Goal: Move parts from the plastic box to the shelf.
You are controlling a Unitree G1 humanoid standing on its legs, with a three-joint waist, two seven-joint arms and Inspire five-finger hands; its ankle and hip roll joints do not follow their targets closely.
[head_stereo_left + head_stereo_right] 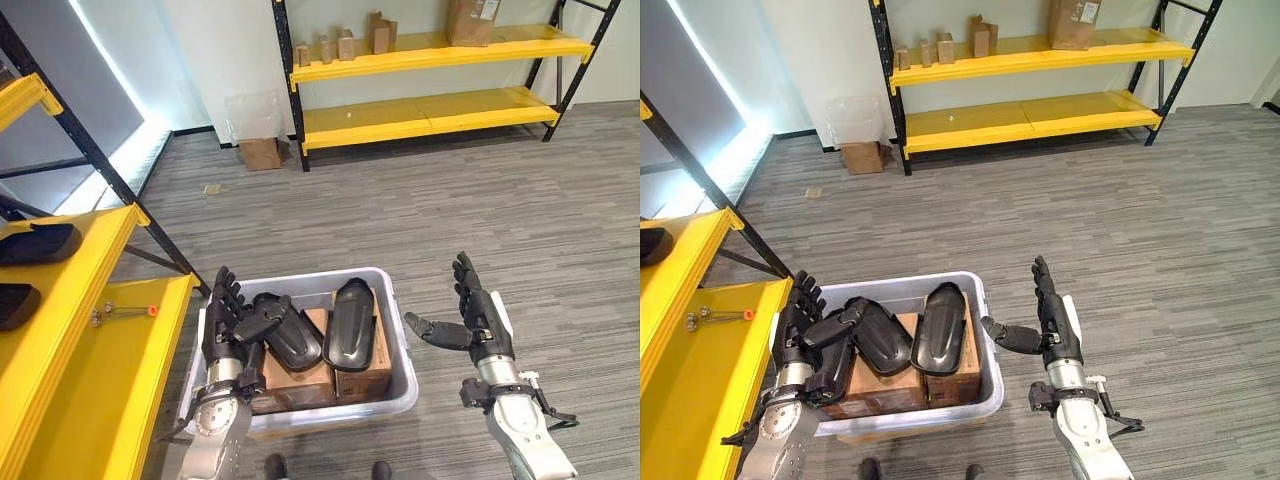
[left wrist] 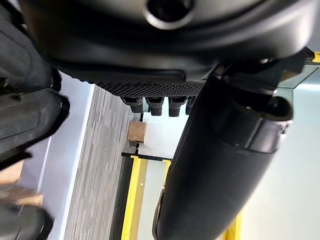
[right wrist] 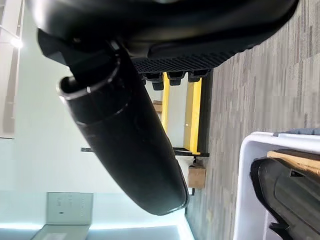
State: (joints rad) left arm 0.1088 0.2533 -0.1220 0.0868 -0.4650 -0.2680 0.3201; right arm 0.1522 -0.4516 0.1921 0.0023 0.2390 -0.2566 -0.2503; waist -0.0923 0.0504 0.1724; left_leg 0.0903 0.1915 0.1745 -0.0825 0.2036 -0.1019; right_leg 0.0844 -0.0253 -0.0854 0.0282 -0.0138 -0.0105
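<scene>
A white plastic box (image 1: 398, 345) stands on the floor before me. Three black curved shell parts (image 1: 300, 342) (image 1: 353, 322) lie in it on top of brown cartons (image 1: 300, 381). My left hand (image 1: 224, 322) is upright over the box's left rim, fingers straight, thumb held out above the black parts. My right hand (image 1: 481, 318) hovers open just right of the box, thumb pointing toward it; its wrist view shows the box rim (image 3: 246, 190) and a black part (image 3: 285, 192). The yellow shelf (image 1: 95, 385) stands at my left.
Two more black parts (image 1: 42, 243) (image 1: 14, 305) rest on that shelf's upper level, and an orange-tipped tool (image 1: 126, 313) lies on the lower one. A far yellow rack (image 1: 430, 115) with cartons lines the back wall, a small carton (image 1: 260, 153) beside it. Grey floor spreads to the right.
</scene>
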